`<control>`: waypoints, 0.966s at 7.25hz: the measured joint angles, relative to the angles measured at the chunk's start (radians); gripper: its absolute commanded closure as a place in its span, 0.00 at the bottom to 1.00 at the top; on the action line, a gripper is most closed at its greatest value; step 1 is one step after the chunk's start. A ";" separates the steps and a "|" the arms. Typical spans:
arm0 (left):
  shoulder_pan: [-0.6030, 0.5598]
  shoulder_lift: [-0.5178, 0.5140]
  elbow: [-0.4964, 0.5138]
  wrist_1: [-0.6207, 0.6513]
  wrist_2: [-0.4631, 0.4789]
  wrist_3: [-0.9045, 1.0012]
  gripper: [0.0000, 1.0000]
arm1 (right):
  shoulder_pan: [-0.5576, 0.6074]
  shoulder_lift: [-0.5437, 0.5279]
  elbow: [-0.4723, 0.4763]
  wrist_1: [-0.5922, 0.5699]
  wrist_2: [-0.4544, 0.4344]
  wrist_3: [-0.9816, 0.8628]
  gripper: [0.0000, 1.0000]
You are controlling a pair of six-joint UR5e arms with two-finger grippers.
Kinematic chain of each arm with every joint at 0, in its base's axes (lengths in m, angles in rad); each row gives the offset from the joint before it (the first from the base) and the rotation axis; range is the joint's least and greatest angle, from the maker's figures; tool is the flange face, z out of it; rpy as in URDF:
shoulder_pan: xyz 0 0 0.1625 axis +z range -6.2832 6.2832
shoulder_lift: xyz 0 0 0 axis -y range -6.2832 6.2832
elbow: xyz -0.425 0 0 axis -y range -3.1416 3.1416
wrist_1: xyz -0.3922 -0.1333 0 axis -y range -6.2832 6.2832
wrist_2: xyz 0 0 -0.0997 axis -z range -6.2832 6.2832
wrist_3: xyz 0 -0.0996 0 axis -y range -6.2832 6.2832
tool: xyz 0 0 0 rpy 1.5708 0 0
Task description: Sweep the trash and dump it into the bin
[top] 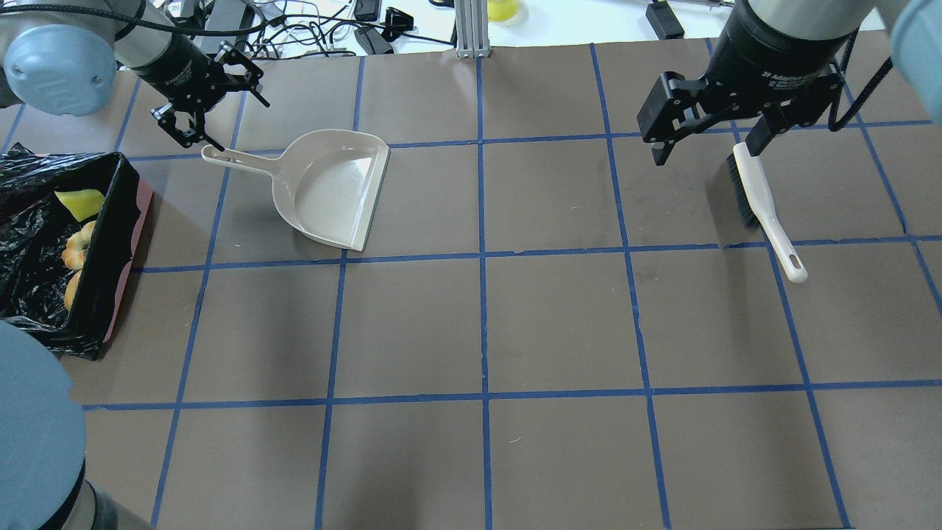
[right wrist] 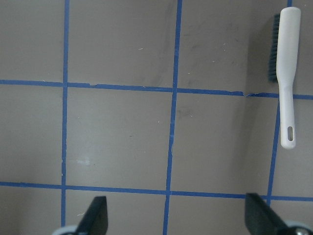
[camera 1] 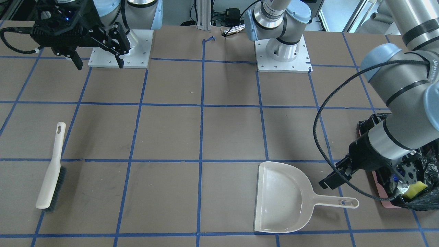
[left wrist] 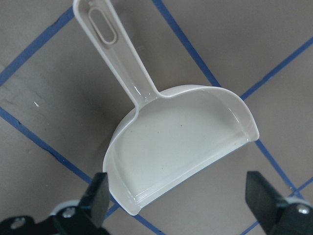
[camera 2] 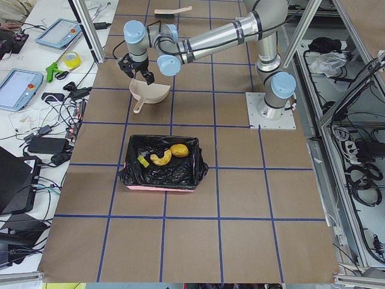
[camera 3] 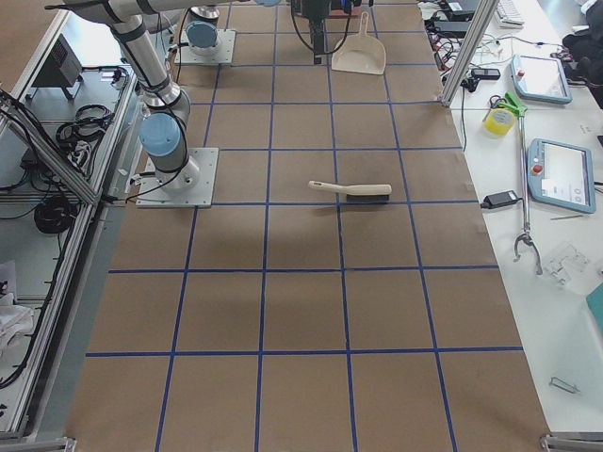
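Note:
The trash lies inside the bin [top: 138, 221], a pink box lined with a black bag at the table's left end: a yellow-green wedge [top: 81, 202], a cream ring [top: 77, 246] and an orange-brown lump [top: 71, 291]. The beige dustpan [top: 331, 191] rests flat and empty on the table beside the bin. My left gripper [top: 210, 110] hovers open well above the dustpan, holding nothing. The brush [top: 762, 199] lies on the table at the right. My right gripper [top: 706, 140] hangs open to one side of the brush, well off the table.
Brown paper with a blue tape grid covers the table [top: 478, 331]. Both arm bases [camera 1: 283, 51] stand at the robot's edge. Cables and tablets [camera 2: 57, 33] lie on a bench past the far edge.

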 measured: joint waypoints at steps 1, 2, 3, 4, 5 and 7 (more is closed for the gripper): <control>0.000 0.028 -0.001 -0.030 0.016 0.124 0.00 | 0.000 0.000 0.000 0.000 0.001 0.000 0.00; 0.000 0.057 -0.006 -0.046 0.060 0.250 0.00 | 0.000 0.000 0.000 0.000 0.001 0.000 0.00; 0.000 0.091 -0.018 -0.067 0.111 0.347 0.00 | 0.000 0.000 0.000 0.000 0.001 0.000 0.00; -0.003 0.130 -0.026 -0.106 0.135 0.393 0.00 | 0.000 0.000 0.000 0.000 0.001 0.000 0.00; -0.015 0.170 -0.026 -0.154 0.146 0.406 0.00 | 0.000 0.000 0.000 0.000 0.001 0.000 0.00; -0.095 0.241 -0.018 -0.198 0.157 0.403 0.00 | 0.000 0.000 0.000 0.000 0.001 0.000 0.00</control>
